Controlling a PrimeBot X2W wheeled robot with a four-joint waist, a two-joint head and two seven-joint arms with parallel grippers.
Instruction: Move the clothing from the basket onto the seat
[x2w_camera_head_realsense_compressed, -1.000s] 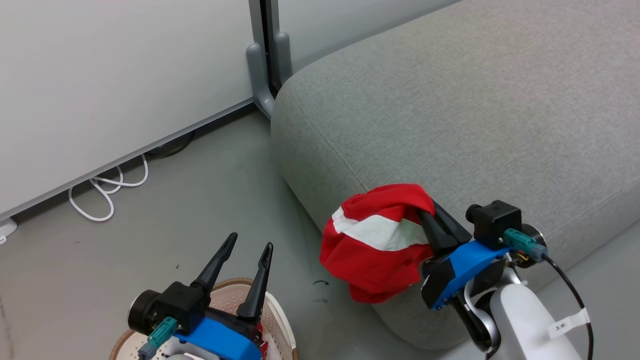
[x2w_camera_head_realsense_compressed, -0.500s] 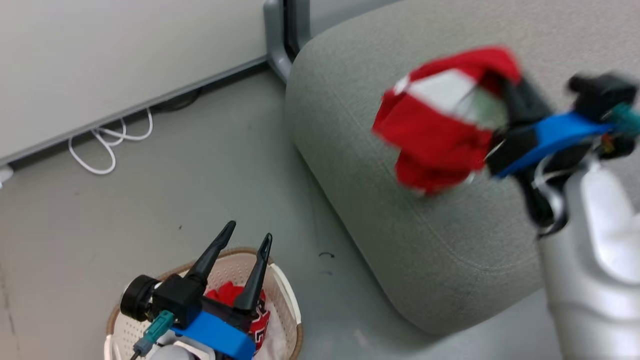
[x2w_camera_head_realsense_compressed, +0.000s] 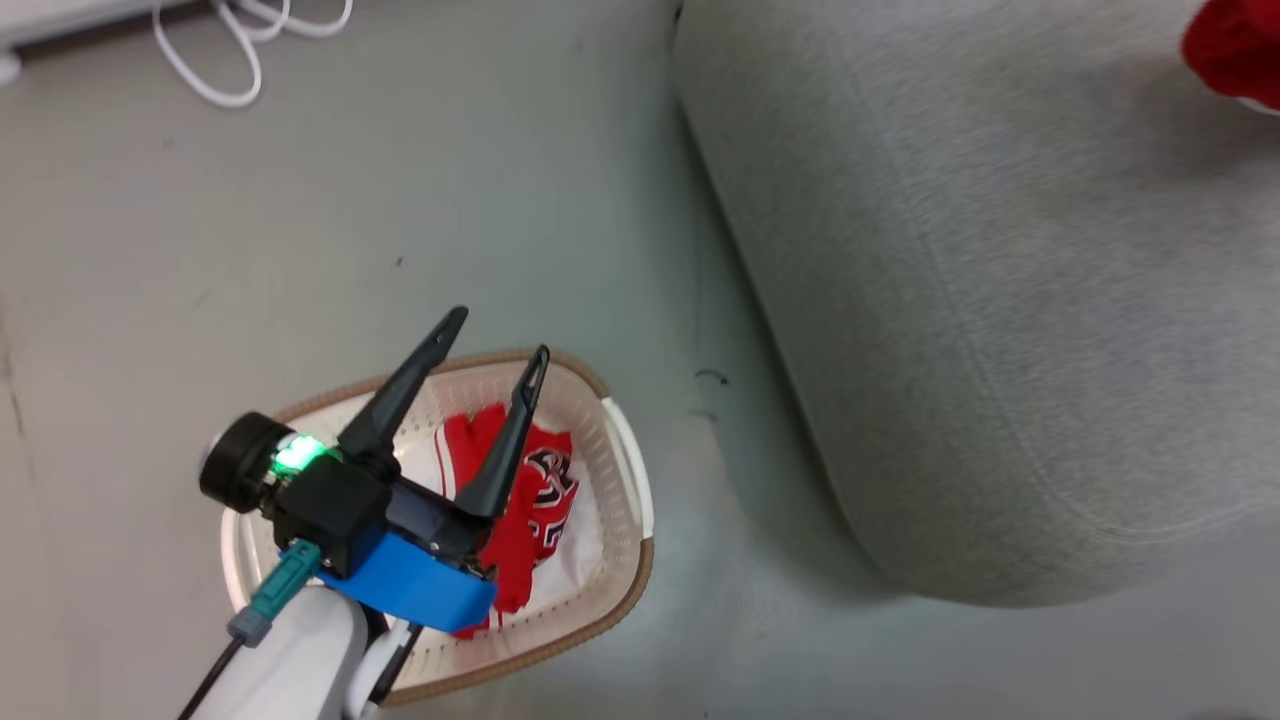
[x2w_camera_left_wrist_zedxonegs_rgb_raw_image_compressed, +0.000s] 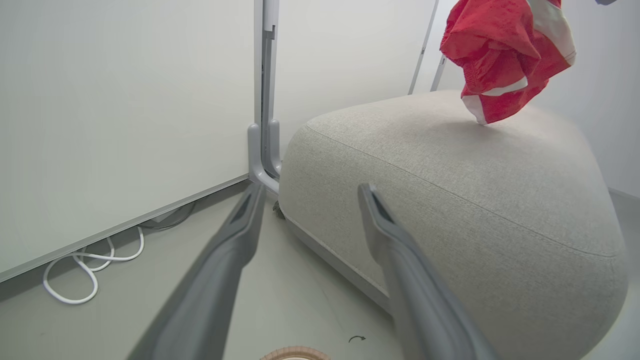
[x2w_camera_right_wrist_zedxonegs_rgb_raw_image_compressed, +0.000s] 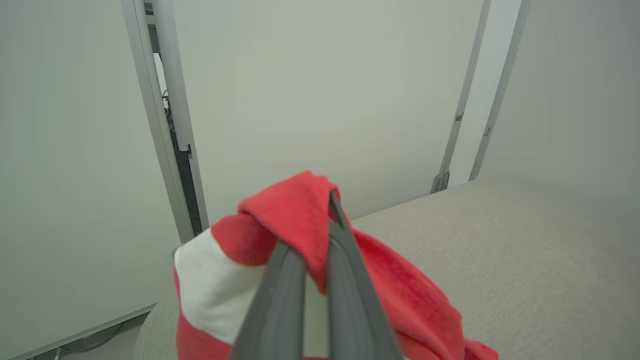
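**Though Held High, Not Yet Laid on the Seat**

While looking down from the head, finds the left gripper (x2w_camera_head_realsense_compressed: 502, 331) parted wide and empty, poised over the basket (x2w_camera_head_realsense_compressed: 600, 620) on the grey floor (x2w_camera_head_realsense_compressed: 400, 150). Finds there too a red jersey (x2w_camera_head_realsense_compressed: 540, 490) with black-and-white lettering, lying crumpled inside the basket, partly behind the dark fingers. Places the seat (x2w_camera_head_realsense_compressed: 950, 300) to the right of the basket, apart from it, with a strip of floor between. Catches a scrap of the red garment (x2w_camera_head_realsense_compressed: 1235, 45) at the top right corner, over the seat. Notes a white cable (x2w_camera_head_realsense_compressed: 230, 60) looped on the floor at the top left.

From the left wrist, looks along two spread fingers (x2w_camera_left_wrist_zedxonegs_rgb_raw_image_compressed: 220, 260) with nothing held between them. Shows the red garment, white-striped, hanging bunched above the far top of the seat; cannot tell if touching the fabric at the lowest corner. Takes in a pale partition wall (x2w_camera_left_wrist_zedxonegs_rgb_raw_image_compressed: 125, 100), a grey post (x2w_camera_left_wrist_zedxonegs_rgb_raw_image_compressed: 264, 145) standing just beside the seat's corner, and a sliver of the basket's brown rim at the bottom edge.

From the right wrist, shows the right gripper (x2w_camera_right_wrist_zedxonegs_rgb_raw_image_compressed: 310, 220) clenched on a fold of the red garment, draped over both fingers and sagging below, with a white band at the left. Sets the seat beneath and beyond, the partition wall behind.
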